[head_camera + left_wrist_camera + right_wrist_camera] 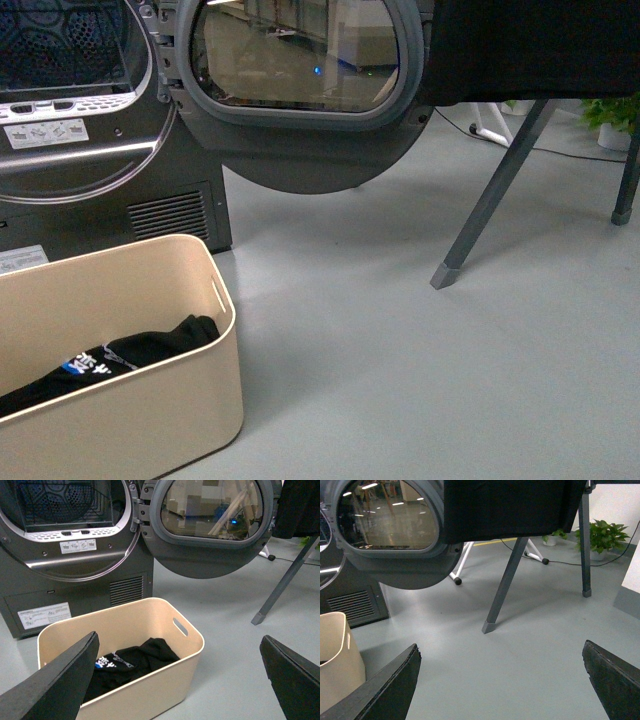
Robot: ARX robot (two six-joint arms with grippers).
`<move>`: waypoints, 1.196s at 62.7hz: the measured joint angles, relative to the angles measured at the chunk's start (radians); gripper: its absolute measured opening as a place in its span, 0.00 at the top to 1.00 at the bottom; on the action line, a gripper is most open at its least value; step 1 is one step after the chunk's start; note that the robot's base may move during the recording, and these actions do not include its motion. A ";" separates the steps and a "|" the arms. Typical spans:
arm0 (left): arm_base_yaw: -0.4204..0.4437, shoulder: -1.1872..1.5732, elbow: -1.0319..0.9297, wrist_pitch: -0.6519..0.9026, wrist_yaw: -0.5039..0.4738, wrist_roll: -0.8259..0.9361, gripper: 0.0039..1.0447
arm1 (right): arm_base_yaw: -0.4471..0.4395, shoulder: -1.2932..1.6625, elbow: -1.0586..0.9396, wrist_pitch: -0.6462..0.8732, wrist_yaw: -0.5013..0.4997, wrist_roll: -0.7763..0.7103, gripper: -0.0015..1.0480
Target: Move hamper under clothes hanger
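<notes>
The beige hamper [150, 400] stands on the grey floor at the lower left, in front of the dryer, with black clothing [120, 357] inside; it also shows as hamper [150, 700] and hamper [335, 655]. The clothes hanger shows by its slanted dark grey legs [495, 190], to the right, with a black garment [530, 45] draped over it; its bar is mostly out of view. The legs [505, 587] stand ahead in the right wrist view. My left gripper [180, 680] is open and points level ahead, short of the hamper. Over bare floor, my right gripper [502, 682] is open.
A dark grey dryer [90, 150] stands behind the hamper, its round door [300, 90] swung open toward the hanger. A white-legged stand [457, 572] and potted plants [602, 535] lie beyond the hanger. A cable [560, 152] runs along the floor.
</notes>
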 joint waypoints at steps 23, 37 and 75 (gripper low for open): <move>0.000 0.000 0.000 0.000 0.000 0.000 0.06 | 0.000 0.000 0.000 0.000 0.000 0.000 0.08; 0.000 0.003 0.000 0.000 0.000 0.000 0.06 | -0.002 0.000 0.000 0.001 0.003 0.000 0.08; 0.000 0.000 0.000 0.000 -0.004 0.000 0.06 | 0.000 0.000 0.000 0.000 -0.003 0.000 0.08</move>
